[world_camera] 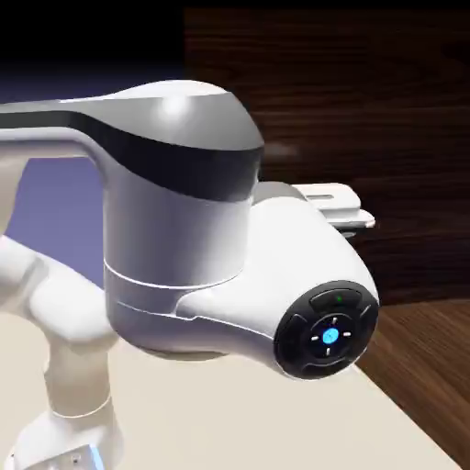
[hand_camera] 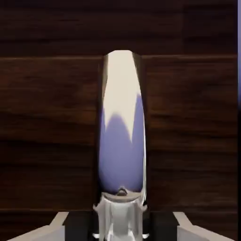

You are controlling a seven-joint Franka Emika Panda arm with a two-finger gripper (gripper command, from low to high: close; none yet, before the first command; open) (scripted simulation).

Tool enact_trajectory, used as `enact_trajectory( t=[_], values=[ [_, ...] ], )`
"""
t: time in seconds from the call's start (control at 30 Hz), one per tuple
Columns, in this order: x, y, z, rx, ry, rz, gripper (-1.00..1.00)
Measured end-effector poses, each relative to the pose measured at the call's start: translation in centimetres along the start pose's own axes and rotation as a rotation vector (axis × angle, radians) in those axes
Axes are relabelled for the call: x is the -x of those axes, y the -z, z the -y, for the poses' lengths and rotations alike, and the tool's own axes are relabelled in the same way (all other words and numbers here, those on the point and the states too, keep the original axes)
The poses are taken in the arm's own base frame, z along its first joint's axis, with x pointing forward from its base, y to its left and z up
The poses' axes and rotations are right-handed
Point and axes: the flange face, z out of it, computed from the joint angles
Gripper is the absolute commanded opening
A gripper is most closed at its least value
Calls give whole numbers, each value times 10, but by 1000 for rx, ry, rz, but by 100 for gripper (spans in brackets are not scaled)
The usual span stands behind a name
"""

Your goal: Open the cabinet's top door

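Exterior view: white arm fills left and centre of frame, hiding the gripper; the cabinet occupies the upper right, its dark face close behind the wrist. Pale table free at bottom centre; wood floor strip lower right.

Hand view only: metal handle runs up frame centre against the top door, gripper clenched on its lower end. A seam crosses the wood upper frame
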Motion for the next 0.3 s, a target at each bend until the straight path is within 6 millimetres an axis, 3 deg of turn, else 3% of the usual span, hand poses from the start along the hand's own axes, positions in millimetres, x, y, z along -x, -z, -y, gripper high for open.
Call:
enact_trajectory(
  t=[0.3],
  values=[
    [16,56,16,94,0,-94,-100]
  ],
)
